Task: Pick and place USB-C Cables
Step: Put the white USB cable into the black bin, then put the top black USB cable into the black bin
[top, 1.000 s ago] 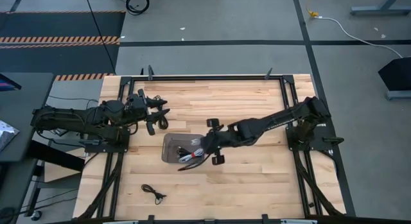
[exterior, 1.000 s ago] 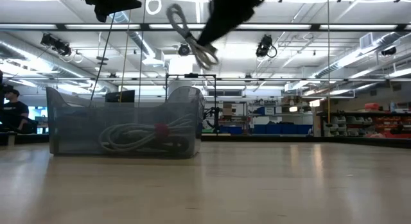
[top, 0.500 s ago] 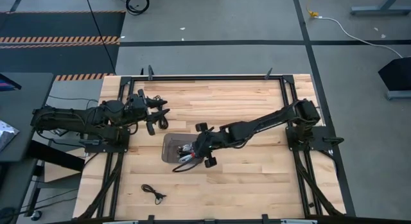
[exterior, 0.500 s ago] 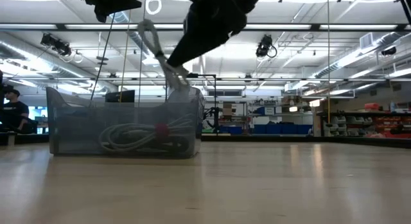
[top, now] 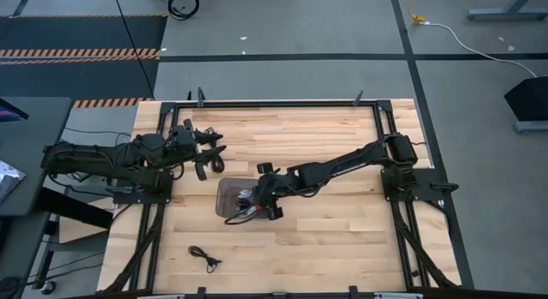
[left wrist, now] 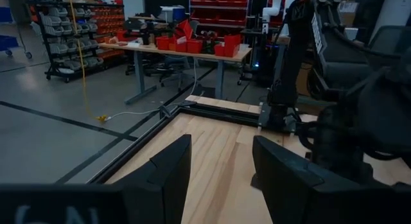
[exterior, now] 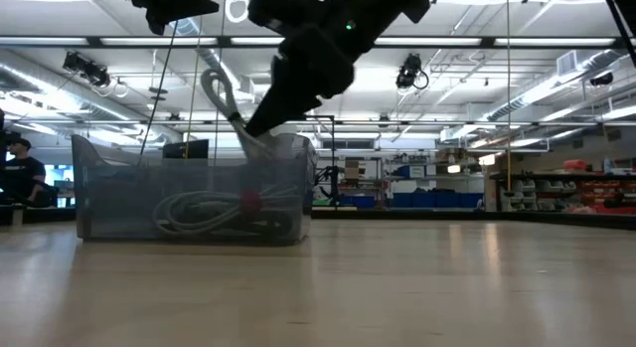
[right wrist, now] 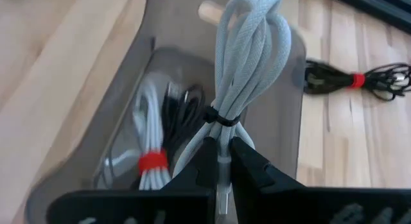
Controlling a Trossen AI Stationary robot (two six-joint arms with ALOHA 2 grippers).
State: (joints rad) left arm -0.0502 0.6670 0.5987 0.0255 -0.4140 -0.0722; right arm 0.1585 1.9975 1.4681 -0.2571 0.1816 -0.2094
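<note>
My right gripper [top: 254, 201] [right wrist: 221, 153] reaches over the grey tray [top: 224, 189] [exterior: 119, 178] and is shut on a white-grey cable bundle [right wrist: 247, 51] [exterior: 221, 98]. In the tray lie a white cable with a red tie [right wrist: 151, 163] [exterior: 214, 206] and a black cable [right wrist: 186, 102]. One black cable [top: 204, 258] [right wrist: 350, 79] lies on the table near its near edge. My left gripper [top: 211, 158] [left wrist: 218, 172] waits open, near the tray's far-left corner. My right gripper pinches the white-grey bundle between its two fingers [right wrist: 252, 167], at the end just behind the bundle's black tie [right wrist: 219, 120]. The fingers slant down from the table's right and lie along the bundle. The bundle is lifted and juts out past the fingertips, looped end [exterior: 214, 81] uppermost, over the tray.
Black frame rails [top: 282, 103] run around the wooden table. Both arm bases stand at the left and right edges. Bare wood [top: 342, 239] lies right of the tray and toward the near edge.
My right gripper has moved toward the table's left and down, carrying the white-grey bundle from beside the tray's right end to over the tray. The bundle now sits lower, just above the tray's rim. The gripper has stayed shut on it.
</note>
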